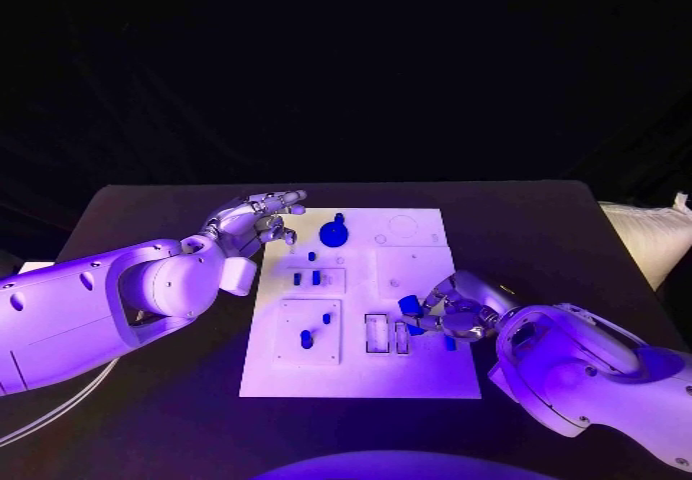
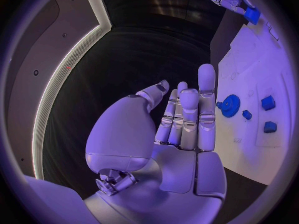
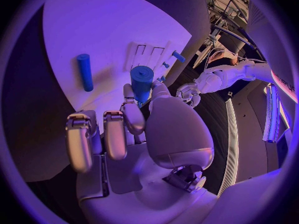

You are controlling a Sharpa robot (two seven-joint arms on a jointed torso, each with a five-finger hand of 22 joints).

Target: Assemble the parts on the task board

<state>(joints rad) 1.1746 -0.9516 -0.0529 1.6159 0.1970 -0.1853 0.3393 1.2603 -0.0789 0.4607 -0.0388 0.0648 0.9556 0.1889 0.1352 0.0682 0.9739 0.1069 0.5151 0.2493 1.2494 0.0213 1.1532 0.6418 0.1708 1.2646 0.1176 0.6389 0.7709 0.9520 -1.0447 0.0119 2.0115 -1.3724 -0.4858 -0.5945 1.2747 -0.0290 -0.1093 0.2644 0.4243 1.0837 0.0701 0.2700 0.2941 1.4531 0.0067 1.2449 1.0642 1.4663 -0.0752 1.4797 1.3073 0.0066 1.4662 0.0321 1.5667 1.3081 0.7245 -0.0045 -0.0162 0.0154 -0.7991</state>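
Head view: my right robot hand (image 1: 450, 312) pinches short blue cylinder part (image 3: 141, 80) over white task board (image 1: 433, 375); left robot hand (image 1: 263, 220) empty, fingers straight, at board's edge.

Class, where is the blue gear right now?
In the head view the blue gear sits at the far left of the task board, just beside the left hand, which does not touch it.

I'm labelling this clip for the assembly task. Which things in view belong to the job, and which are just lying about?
Part of the job:
- white flat task board
- blue gear-shaped part on the board
- blue cylinder part pinched in the right hand
- blue rod part lying on the board
- left hand, holding nothing

Just lying about:
- white cloth bundle at the table's edge
- black table
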